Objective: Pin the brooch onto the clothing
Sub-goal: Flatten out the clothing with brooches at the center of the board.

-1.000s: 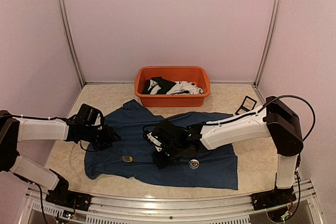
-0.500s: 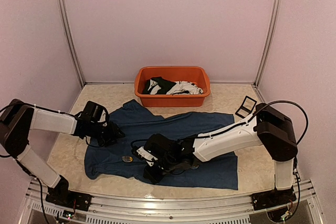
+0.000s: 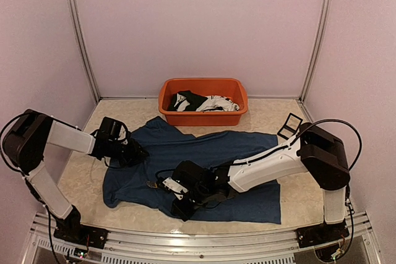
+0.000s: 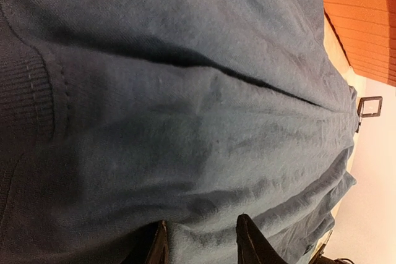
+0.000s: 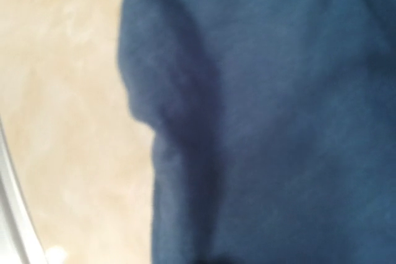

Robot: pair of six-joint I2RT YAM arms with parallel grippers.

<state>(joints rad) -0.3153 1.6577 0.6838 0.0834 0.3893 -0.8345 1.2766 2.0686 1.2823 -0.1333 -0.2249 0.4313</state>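
Top external view: the shirt point(image 3: 204, 153) lies spread over the middle of the table point(image 3: 80, 177), rumpled, its lower edge near the bottom rail. Above it, at upper centre, stands the orange tub point(image 3: 167, 100) with black and white garments point(image 3: 204, 102) inside. A small black frame point(image 3: 289, 125) leans at the right, just off the shirt's upper right corner.

The left gripper point(image 3: 137, 153) comes in from the left and sits on the shirt's upper left part. The right arm lies low across the shirt from the right, and the right gripper point(image 3: 178, 207) rests at the shirt's lower left. Just left of it, a small pale speck on the fabric may be the brooch point(image 3: 151, 183); it is too small to be sure.

Left wrist view: navy fabric fills nearly the whole frame, with a dark fold running across the middle. The 2 fingers point(image 4: 250, 245) show at the bottom edge, standing apart with cloth between and behind them; they do not look clamped on anything. The tub shows at the upper right.

Right wrist view: blurred, it shows the shirt's edge on the right and bare table on the left. The jaws are closed; whether they have anything between them cannot be told.
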